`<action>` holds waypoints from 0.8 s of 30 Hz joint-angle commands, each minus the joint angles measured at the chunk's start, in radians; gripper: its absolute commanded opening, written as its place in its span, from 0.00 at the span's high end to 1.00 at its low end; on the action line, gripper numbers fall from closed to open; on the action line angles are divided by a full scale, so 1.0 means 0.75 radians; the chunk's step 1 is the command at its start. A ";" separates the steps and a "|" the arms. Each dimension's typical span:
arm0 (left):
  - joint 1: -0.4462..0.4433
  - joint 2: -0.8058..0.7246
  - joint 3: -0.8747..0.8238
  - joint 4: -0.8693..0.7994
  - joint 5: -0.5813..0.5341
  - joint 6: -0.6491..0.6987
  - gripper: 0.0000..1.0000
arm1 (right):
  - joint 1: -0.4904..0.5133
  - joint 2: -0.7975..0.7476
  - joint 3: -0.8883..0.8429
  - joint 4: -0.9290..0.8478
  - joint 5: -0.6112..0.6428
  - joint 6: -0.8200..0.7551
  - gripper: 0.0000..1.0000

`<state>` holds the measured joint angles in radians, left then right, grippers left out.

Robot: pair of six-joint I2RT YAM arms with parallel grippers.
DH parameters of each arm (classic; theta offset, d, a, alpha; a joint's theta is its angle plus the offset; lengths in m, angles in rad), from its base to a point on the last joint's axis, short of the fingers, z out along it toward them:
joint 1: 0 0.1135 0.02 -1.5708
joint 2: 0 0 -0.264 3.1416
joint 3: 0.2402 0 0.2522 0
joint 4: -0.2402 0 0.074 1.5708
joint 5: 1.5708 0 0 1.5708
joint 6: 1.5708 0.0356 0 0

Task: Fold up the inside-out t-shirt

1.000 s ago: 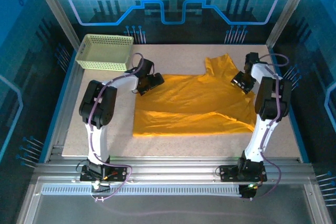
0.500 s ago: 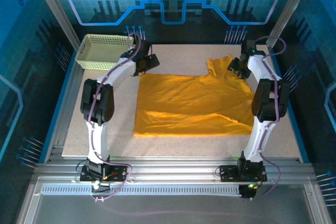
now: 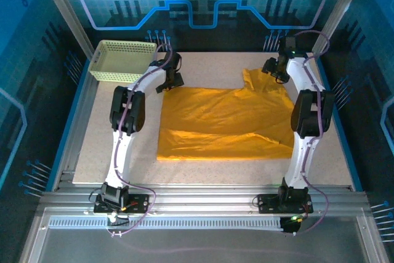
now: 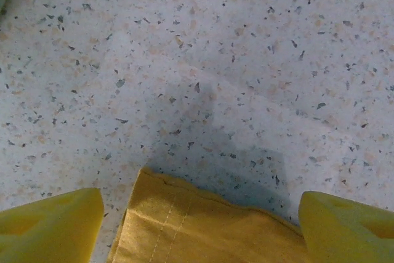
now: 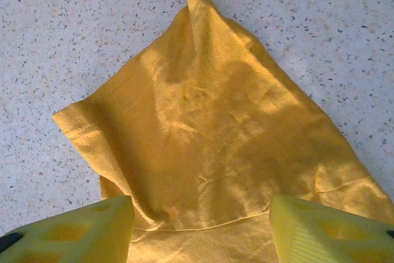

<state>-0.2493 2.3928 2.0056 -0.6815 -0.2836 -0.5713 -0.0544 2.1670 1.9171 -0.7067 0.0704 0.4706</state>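
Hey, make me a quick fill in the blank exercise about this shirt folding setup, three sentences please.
The mesh basket stands at the far ___ corner of the table. The left tool hangs with its jaws ___ over a hemmed corner of the t-shirt. The right tool hangs over the shirt's ___.
Missing words: left; open; sleeve.

White arm links (image 3: 120, 152), black joints (image 3: 126, 112), purple cables (image 3: 150, 195), blocky yellow fingers (image 4: 49, 226).
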 commanded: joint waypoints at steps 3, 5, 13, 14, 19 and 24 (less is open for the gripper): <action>0.022 0.047 0.067 -0.038 0.017 0.013 0.29 | -0.003 0.091 0.112 -0.013 -0.009 -0.053 0.32; 0.026 0.061 0.079 -0.040 0.028 0.007 0.36 | -0.007 0.135 0.162 -0.021 -0.005 -0.056 0.30; 0.038 0.068 0.084 -0.047 0.056 0.021 0.72 | -0.036 0.423 0.518 -0.124 0.000 -0.075 0.29; 0.039 0.065 0.084 -0.053 0.060 0.029 0.75 | -0.036 0.458 0.564 -0.136 0.012 -0.081 0.29; 0.038 0.019 0.025 -0.033 0.075 0.038 0.83 | -0.053 0.660 0.874 -0.234 0.043 -0.082 0.30; 0.039 -0.023 -0.037 0.008 0.101 0.040 0.94 | -0.063 0.759 0.985 -0.188 0.006 -0.072 0.31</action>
<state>-0.2253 2.4195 2.0125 -0.6727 -0.2413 -0.5571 -0.0895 2.7007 2.6053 -0.8303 0.0814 0.4240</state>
